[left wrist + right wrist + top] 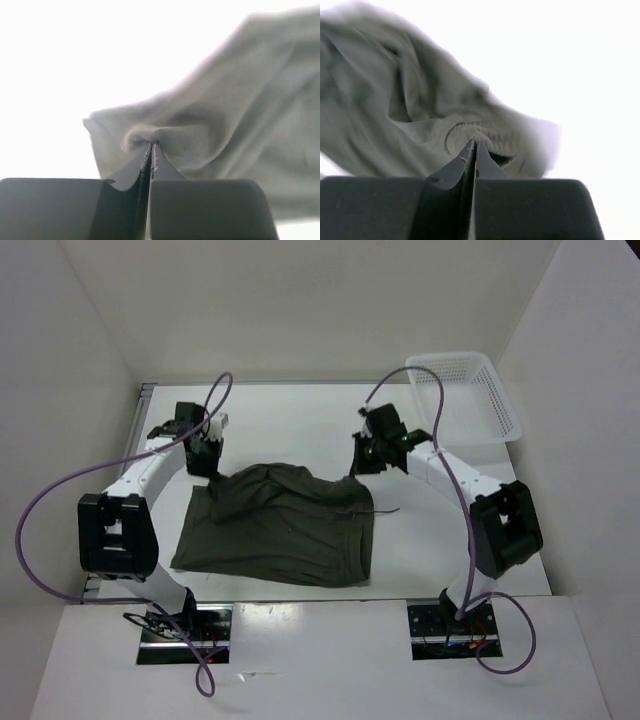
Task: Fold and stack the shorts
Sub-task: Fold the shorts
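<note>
The dark olive-green shorts [275, 525] lie spread on the white table, their far edge lifted at both ends. My left gripper [212, 473] is shut on the shorts' far left corner; in the left wrist view the cloth [210, 130] puckers right at the closed tips [152, 144]. At the far right corner my right gripper [363, 468] is shut on the gathered waistband, whose ribbed hem [485, 131] bunches at the closed tips [475, 142]. A thin drawstring [385, 510] trails onto the table to the right of the shorts.
A white plastic lattice basket [470, 395] stands at the back right corner of the table [290, 425]. White walls enclose the table on the left, back and right. The arm bases [185, 625] sit at the near edge.
</note>
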